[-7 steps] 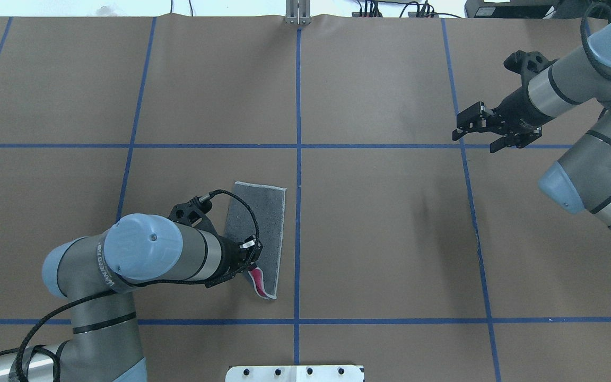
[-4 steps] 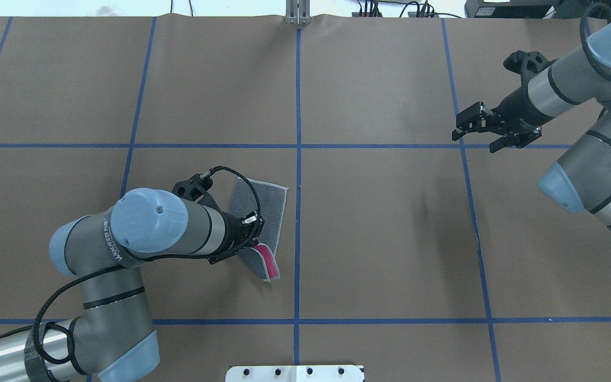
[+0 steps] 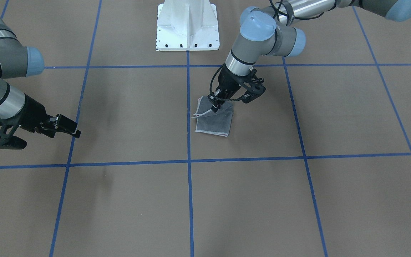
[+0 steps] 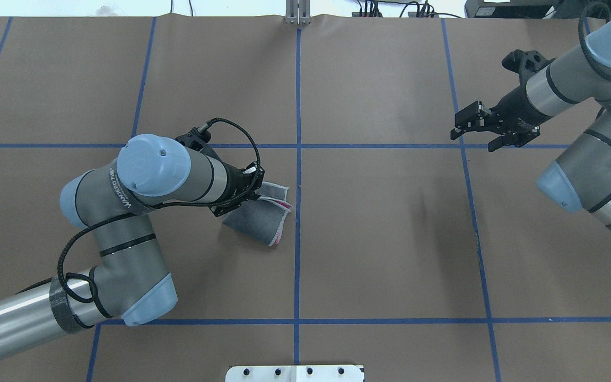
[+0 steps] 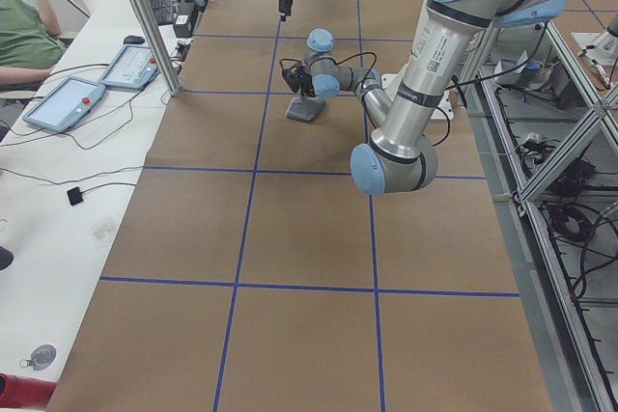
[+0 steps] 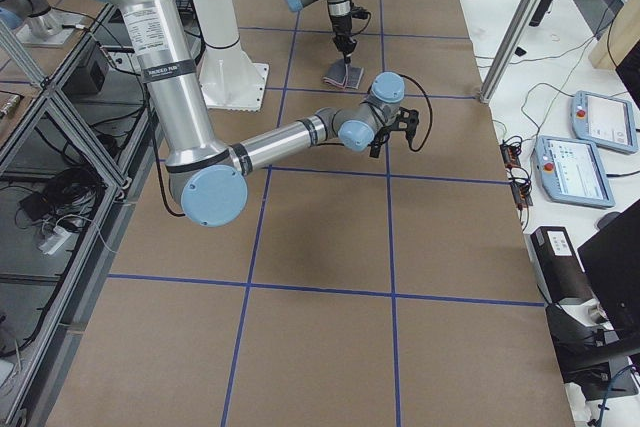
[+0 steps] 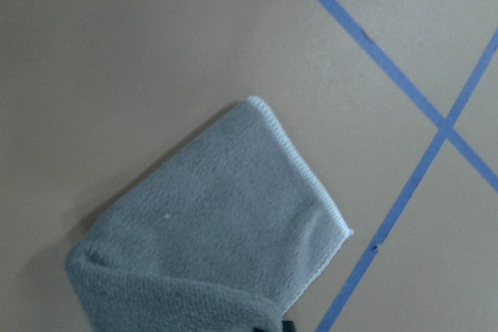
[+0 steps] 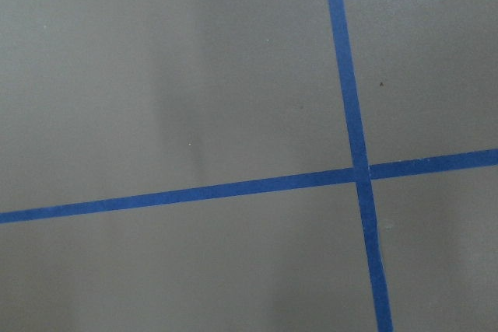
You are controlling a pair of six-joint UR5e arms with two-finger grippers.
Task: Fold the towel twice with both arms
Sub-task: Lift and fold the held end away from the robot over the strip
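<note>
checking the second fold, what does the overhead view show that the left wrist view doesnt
Only overhead: the left gripper pinching the towel at its folded-over edge, thin pink strips along the towel's right side, and the right gripper open, well apart from the cloth, near a tape crossing. Only left wrist: the grey terry pile and light stitched edging close up, with one corner lying flat and no pink showing. Both: the towel grey face up on the brown table, beside blue tape lines.
</note>
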